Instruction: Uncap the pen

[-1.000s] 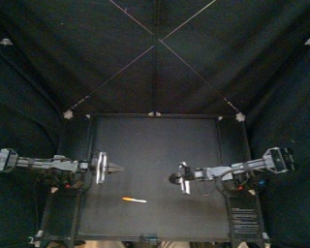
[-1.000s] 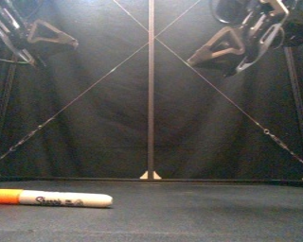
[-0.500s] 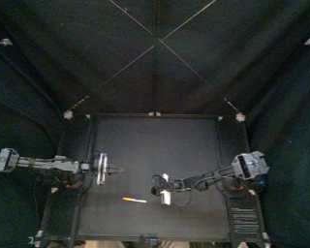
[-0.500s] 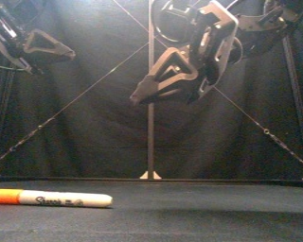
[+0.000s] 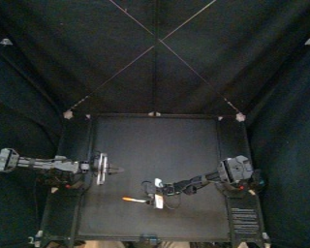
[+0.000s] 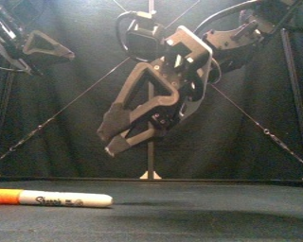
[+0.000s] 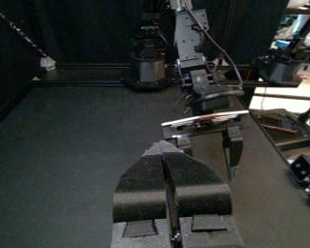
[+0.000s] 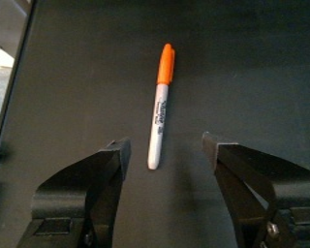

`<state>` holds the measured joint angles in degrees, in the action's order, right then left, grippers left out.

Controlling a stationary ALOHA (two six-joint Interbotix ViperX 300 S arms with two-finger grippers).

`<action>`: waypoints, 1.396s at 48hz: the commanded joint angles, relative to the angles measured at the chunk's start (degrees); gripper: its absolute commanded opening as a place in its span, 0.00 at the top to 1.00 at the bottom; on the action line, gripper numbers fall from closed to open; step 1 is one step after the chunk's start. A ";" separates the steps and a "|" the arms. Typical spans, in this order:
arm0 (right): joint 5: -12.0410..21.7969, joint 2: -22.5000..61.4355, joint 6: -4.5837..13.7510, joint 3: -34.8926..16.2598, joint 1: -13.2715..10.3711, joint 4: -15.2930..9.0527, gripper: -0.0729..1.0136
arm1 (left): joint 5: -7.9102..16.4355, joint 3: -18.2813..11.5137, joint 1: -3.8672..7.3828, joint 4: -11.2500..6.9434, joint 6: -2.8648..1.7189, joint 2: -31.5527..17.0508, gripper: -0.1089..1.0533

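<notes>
Marker pen (image 5: 133, 200) lying flat on the black table (image 5: 158, 145), close to the front edge and left of the middle. Stretched roughly side to side across the table. Orange cap (image 8: 166, 60) seated on the end toward the table's left; white barrel (image 8: 155, 121) with black print running toward the right. Capped, and touched by nothing.

Right gripper (image 6: 116, 146) reaching in from the right, past the table's middle, tilted steeply down and leftward toward the pen. Hanging in the air above the table top, with clear space under the tips in the front view. Jaws spread wide and empty. In the right wrist view, aimed along the pen's length: the bare end of the barrel framed between the two jaw tips, the cap end farthest off. No contact with either jaw to be seen. In the top view, sitting just right of the barrel's end.

Left gripper (image 7: 169, 145) at the table's left side, held high, well apart from the pen. Jaws pressed together along their length up to the tips, clenched on nothing. In the left wrist view, pointed across the table at the right arm, pen out of sight
</notes>
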<state>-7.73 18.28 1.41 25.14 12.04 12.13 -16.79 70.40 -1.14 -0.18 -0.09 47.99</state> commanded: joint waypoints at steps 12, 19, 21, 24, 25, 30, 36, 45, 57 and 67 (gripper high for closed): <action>6.86 3.08 0.09 -7.65 0.00 -1.23 0.10 | -0.35 -0.62 -0.18 0.00 -0.09 -0.18 0.89; 8.26 4.48 0.18 -9.05 0.18 -1.49 0.15 | -0.26 -0.26 -0.18 0.00 -0.09 -0.18 0.89; 8.44 4.83 0.18 -9.23 0.26 -1.49 0.18 | -0.35 -0.18 -0.18 0.00 -0.09 -0.18 0.89; 8.70 5.19 0.26 -9.40 0.26 -1.49 0.22 | -0.26 -0.18 -0.18 0.00 -0.09 -0.18 0.89; 8.70 5.19 0.26 -9.40 0.26 -1.49 0.24 | -0.26 -0.18 -0.09 0.00 -0.09 -0.18 0.89; 9.14 5.36 0.26 -9.32 0.35 -1.41 0.34 | -0.35 -0.18 -0.18 0.00 -0.09 -0.18 0.89; 10.46 5.54 0.26 -9.40 0.88 -1.49 0.41 | -0.26 -0.18 -0.18 0.00 -0.09 -0.18 0.89; 11.78 6.06 0.35 -9.32 1.14 -1.23 0.43 | -0.35 -0.18 -0.09 -0.26 -0.09 -0.18 0.89; 13.01 0.62 0.09 -7.73 0.18 -4.48 0.43 | -0.35 -0.53 0.35 -2.02 0.00 -0.18 0.73; 13.45 -7.38 0.18 -3.87 -3.78 -8.53 0.43 | -0.44 -0.70 0.44 -3.69 -0.09 -0.18 0.53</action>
<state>5.89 16.35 1.58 20.74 10.46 4.39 -16.79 71.02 -0.88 -3.34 -0.09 48.08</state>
